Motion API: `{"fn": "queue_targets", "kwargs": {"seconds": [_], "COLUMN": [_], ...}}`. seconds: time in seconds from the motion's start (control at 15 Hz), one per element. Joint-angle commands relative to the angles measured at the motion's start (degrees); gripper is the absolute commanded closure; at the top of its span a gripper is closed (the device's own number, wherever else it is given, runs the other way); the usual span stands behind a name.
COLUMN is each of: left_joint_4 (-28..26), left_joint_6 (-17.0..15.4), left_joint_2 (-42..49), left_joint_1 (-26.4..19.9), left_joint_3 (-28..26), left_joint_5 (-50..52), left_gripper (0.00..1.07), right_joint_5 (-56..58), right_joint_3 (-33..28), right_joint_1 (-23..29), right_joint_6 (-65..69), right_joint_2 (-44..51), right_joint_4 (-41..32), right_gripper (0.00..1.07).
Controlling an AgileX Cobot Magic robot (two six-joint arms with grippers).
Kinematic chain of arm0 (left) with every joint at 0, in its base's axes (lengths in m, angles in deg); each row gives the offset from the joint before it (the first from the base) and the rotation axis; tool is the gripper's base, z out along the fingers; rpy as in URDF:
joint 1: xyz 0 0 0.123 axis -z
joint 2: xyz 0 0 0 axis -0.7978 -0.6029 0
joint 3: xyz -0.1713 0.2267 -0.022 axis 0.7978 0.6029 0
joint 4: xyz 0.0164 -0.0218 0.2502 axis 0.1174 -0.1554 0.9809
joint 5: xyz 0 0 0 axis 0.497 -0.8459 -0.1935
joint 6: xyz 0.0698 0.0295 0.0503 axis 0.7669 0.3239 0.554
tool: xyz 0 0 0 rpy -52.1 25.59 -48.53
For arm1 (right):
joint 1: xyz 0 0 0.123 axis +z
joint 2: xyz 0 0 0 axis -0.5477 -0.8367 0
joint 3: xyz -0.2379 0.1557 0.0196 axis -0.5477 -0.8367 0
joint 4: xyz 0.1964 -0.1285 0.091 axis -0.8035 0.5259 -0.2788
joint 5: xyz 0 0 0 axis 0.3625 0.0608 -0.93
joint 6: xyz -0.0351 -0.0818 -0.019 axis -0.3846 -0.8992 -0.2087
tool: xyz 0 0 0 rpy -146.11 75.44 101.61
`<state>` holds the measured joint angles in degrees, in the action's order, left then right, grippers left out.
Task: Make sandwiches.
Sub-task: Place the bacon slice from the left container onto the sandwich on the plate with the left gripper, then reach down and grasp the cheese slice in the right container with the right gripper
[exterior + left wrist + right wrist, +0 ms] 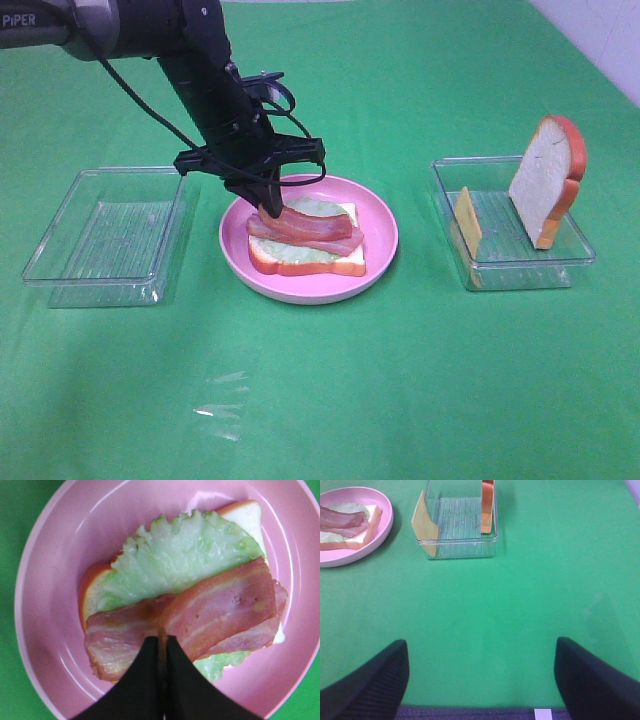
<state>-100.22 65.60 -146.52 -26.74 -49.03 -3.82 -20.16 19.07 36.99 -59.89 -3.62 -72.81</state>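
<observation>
Exterior high view shows the green desk (400, 380) with a clear left-hand tray (60, 255) at middle left of the frame, a matching right-hand tray (520, 275) at middle right, and a pink plate (380, 235) in the centre.

The sandwich is part built on that plate. A bread slice (300, 265) lies flat, lettuce (315, 207) covers it, and bacon (315, 228) runs across the top. The second bread slice (545, 175) stands on edge in the right-hand tray. The cheese slice (467, 220) leans against that tray's left wall. So the base, greens and meat look done, while cheese and lid remain to be added.

The left tool (270, 208) is down at the bacon's left end with its jaws pressed together, apparently pinching the strip's edge. The right tool (481, 642) hangs wide apart over bare desk, gripping nothing.
</observation>
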Motion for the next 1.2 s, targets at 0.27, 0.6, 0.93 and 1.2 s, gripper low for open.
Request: {"fn": "queue_targets", "kwargs": {"seconds": [0.27, 0.6, 0.93, 1.2], "left_joint_4": [0.29, 4.53, 19.02, 17.93], "left_joint_6": [-0.06, 1.66, 1.49, 3.55], "left_joint_2": [0.29, 0.80, 9.74, 16.16], "left_joint_1": [0.00, -0.06, -8.19, -20.34], "left_joint_3": [-2.86, -15.81, -10.94, 0.34], "left_joint_5": [-4.24, -17.30, -17.30, -17.25], "left_gripper": [0.06, 0.06, 0.06, 0.06], "right_joint_5": [-0.17, -0.17, -0.17, -0.17], "right_joint_3": [-0.23, -0.23, -0.23, -0.23], "right_joint_1": [0.11, 0.11, 0.11, 0.11], "right_joint_6": [-0.34, -0.34, -0.34, -0.34], "right_joint_2": [1.49, 1.49, 1.49, 1.49], "right_joint_4": [-0.34, -0.34, -0.34, -0.34], "right_gripper": [0.30, 0.30, 0.30, 0.30]}}
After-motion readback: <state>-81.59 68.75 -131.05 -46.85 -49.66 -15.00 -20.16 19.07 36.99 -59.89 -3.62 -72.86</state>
